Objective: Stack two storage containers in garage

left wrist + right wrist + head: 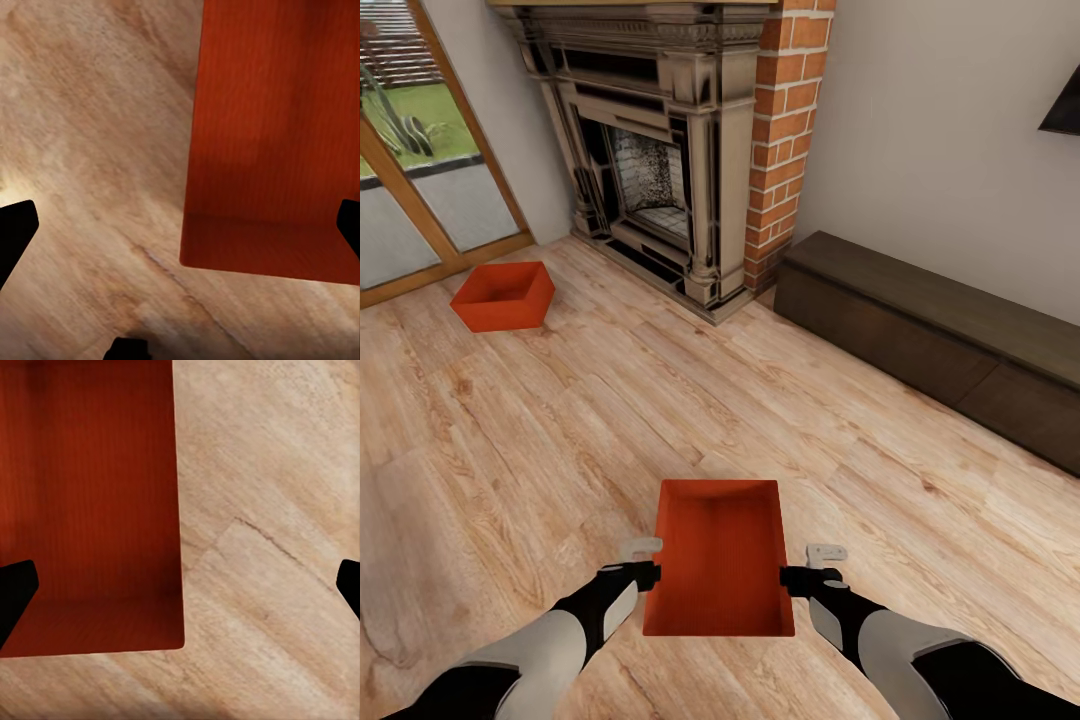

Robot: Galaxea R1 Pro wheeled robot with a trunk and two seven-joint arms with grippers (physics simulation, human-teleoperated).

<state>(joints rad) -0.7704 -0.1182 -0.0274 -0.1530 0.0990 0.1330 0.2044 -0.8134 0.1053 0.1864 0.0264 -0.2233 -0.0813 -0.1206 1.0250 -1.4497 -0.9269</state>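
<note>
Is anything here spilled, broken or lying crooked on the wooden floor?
Nothing spilled or damaged. The far storage container sits skewed to the floor planks near the glass door. The near storage container is upright and empty between the left gripper and right gripper.

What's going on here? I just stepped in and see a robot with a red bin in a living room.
The robot stands on the light wood floor with one red-orange storage container between its two arms. The left claw is at the bin's left wall and the right claw at its right wall; both claws look open, each straddling a wall. The second container sits on the floor near the glass door, left of the fireplace. Nothing has reached the garage yet.
</note>
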